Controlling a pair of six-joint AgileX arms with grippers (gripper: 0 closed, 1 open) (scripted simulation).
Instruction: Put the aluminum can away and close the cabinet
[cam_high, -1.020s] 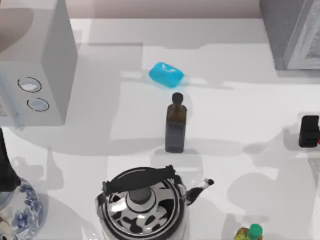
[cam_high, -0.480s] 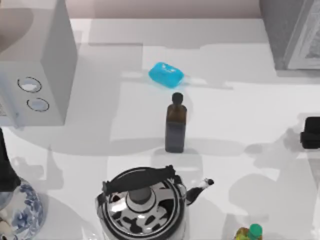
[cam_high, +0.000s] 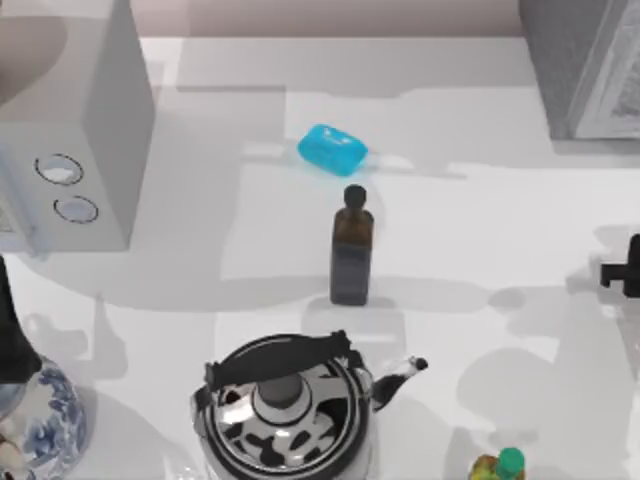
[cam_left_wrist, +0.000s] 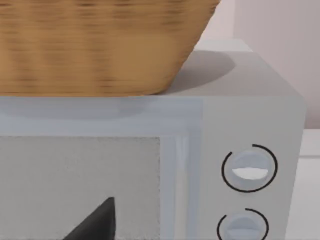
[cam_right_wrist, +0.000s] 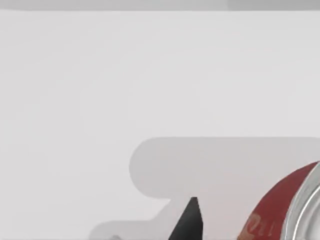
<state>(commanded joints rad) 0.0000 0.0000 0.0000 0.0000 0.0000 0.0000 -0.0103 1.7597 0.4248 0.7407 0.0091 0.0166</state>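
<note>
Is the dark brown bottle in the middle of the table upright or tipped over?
Upright. In the top view the dark brown bottle stands on its base on the table, its black cap at top.

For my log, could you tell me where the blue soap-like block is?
In the top view, the blue block lies on the white table, just behind the dark brown bottle, between the dial box and cabinet.

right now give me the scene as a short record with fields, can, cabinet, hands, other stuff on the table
can: red-sided can seen close by the right hand in the right wrist view; whether it is gripped cannot be told
cabinet: dark grey speckled unit at the table's far right corner, pale framed door showing
right hand: dark part at the table's right edge
left hand: faces the light grey box with two dials, a woven basket on top of it
other things: blue block, brown bottle, black and white kettle, blue and white vase
</note>
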